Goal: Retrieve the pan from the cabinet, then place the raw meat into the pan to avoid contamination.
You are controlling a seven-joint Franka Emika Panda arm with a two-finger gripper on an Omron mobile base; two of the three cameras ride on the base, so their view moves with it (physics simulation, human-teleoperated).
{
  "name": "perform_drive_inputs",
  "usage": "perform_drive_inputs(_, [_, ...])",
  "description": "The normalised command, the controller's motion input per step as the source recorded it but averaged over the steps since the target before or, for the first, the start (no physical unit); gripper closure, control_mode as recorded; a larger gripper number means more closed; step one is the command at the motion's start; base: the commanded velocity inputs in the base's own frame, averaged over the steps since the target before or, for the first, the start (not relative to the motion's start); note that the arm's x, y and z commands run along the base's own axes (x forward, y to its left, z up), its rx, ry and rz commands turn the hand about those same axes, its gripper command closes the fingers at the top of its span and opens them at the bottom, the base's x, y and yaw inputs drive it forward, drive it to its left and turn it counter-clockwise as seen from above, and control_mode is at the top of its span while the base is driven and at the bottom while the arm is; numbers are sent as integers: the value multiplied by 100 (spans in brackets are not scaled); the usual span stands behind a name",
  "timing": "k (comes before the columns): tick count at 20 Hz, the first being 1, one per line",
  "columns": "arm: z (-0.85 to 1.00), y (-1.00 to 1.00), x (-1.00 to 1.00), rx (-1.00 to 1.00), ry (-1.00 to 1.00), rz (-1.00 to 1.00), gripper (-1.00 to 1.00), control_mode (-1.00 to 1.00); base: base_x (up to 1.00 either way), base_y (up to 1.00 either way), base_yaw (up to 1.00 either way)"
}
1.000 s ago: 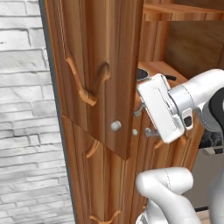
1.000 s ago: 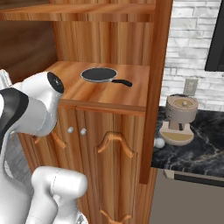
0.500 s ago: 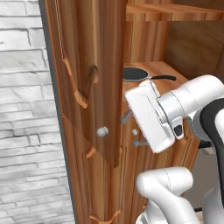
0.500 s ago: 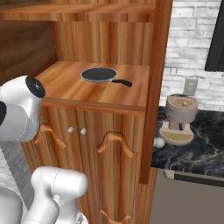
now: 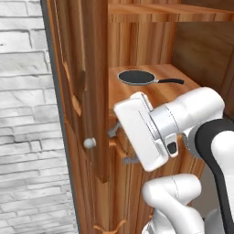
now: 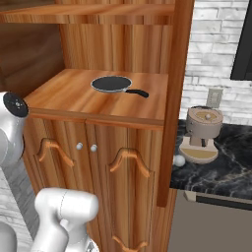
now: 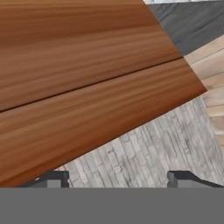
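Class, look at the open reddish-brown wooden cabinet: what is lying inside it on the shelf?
A round black frying pan with a dark handle lies alone on the wooden shelf of the cabinet. The shut lower doors cover whatever is below.

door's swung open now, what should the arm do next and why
Probably pull the claw back from the open cabinet door and swing it up toward the pan. The pan sits untouched on the wooden shelf with its handle pointing right, the claw's fingers stand apart holding nothing, and it hangs below shelf level beside the door.
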Motion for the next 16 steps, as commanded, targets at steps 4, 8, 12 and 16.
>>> perform_drive_inputs(4, [0, 24, 0, 0, 0, -1, -100, -100, 0, 0, 0])
perform_drive_inputs(8, [0, 10, 0, 0, 0, 0, -100, -100, 0, 0, 0])
perform_drive_inputs(12, [0, 0, -4, 0, 0, 0, -100, -100, 0, 0, 0])
perform_drive_inputs(16, [0, 0, -24, 0, 0, -1, -100, -100, 0, 0, 0])
